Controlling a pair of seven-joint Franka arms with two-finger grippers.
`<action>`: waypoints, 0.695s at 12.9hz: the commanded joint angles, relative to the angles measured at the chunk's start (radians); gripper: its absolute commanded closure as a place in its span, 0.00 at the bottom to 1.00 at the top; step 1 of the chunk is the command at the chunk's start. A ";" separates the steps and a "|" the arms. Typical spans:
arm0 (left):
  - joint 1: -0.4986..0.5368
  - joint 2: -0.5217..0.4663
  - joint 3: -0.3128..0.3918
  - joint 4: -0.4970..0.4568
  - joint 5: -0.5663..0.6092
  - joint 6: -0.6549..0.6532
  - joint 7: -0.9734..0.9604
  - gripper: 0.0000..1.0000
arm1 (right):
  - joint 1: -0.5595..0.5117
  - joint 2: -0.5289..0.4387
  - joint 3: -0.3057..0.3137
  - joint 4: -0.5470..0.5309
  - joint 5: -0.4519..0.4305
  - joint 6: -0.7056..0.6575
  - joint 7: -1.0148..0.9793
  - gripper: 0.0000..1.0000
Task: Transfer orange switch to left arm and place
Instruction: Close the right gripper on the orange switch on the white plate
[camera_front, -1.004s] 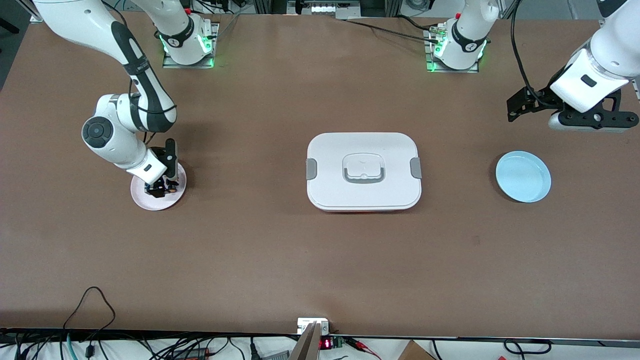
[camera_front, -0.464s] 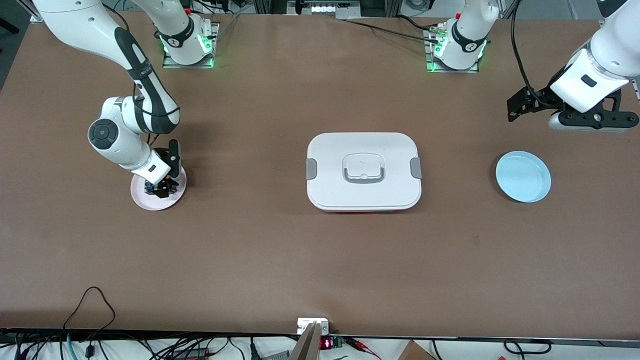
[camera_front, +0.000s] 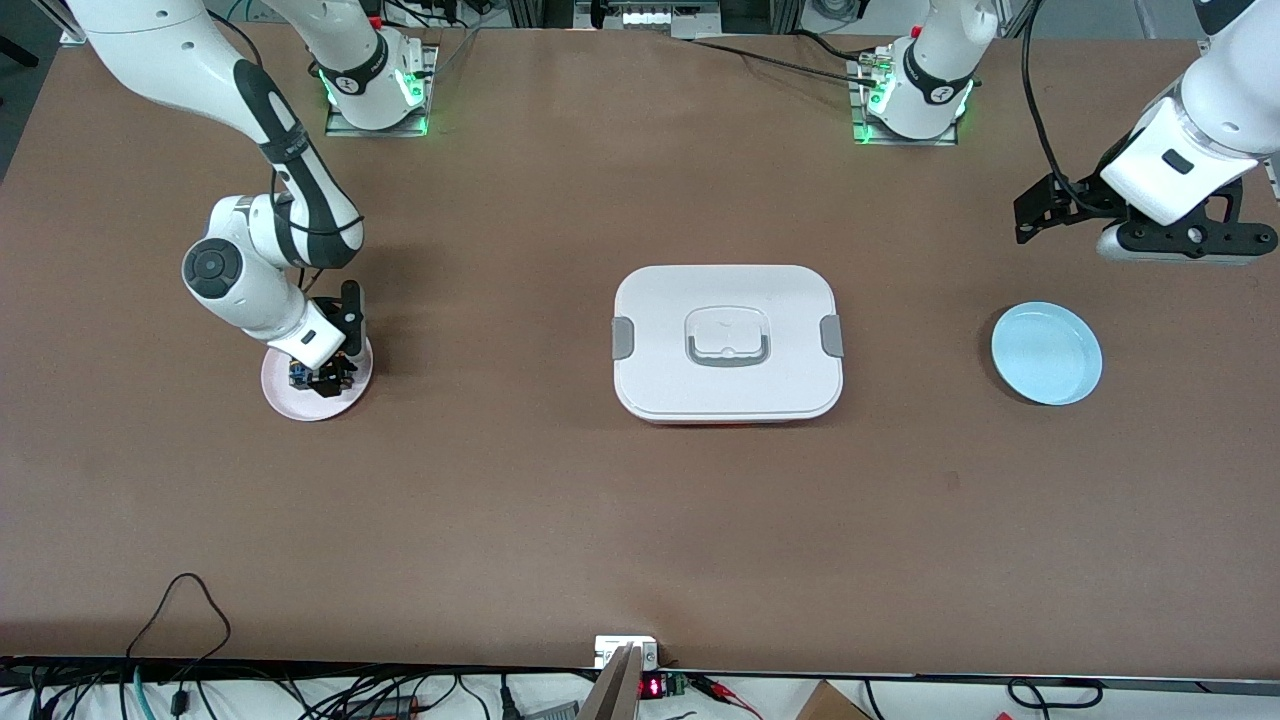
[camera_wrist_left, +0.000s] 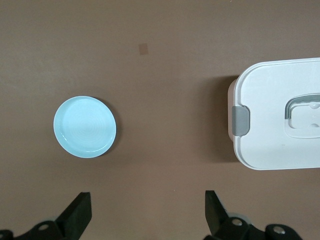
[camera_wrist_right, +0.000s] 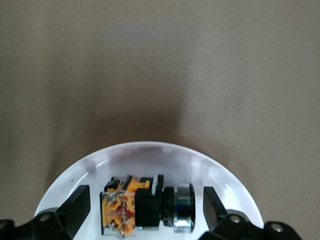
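Observation:
The orange switch (camera_wrist_right: 145, 210) lies on its side on a small white plate (camera_front: 316, 402) toward the right arm's end of the table. It has an orange-yellow block, a black middle and a metal ring. My right gripper (camera_front: 322, 378) is low over that plate and open. In the right wrist view, my right gripper (camera_wrist_right: 146, 207) straddles the switch with its fingers (camera_wrist_right: 80, 205) just apart from it. The box (camera_front: 728, 342) sits mid-table. My left gripper (camera_front: 1185, 238) waits open and empty in the air near the left arm's end, also seen in its wrist view (camera_wrist_left: 147, 210).
A light-blue plate (camera_front: 1046, 353) lies empty between the box and the left arm's end, also in the left wrist view (camera_wrist_left: 85, 126). The box's clipped end shows there too (camera_wrist_left: 280, 115). A small blue part (camera_front: 297, 374) shows beside the right gripper on the white plate.
The right arm's wrist has shifted slightly toward the box and the gripper has settled lower over the white plate. The left arm has not moved.

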 joint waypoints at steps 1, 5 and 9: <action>0.002 0.002 0.001 0.020 -0.004 -0.020 0.010 0.00 | -0.025 0.004 0.021 -0.014 -0.004 0.042 -0.043 0.02; 0.002 0.002 0.001 0.020 -0.004 -0.020 0.010 0.00 | -0.032 0.002 0.021 -0.014 -0.004 0.042 -0.045 0.09; 0.002 0.002 0.001 0.020 -0.004 -0.020 0.010 0.00 | -0.049 0.002 0.021 -0.014 -0.004 0.040 -0.047 0.09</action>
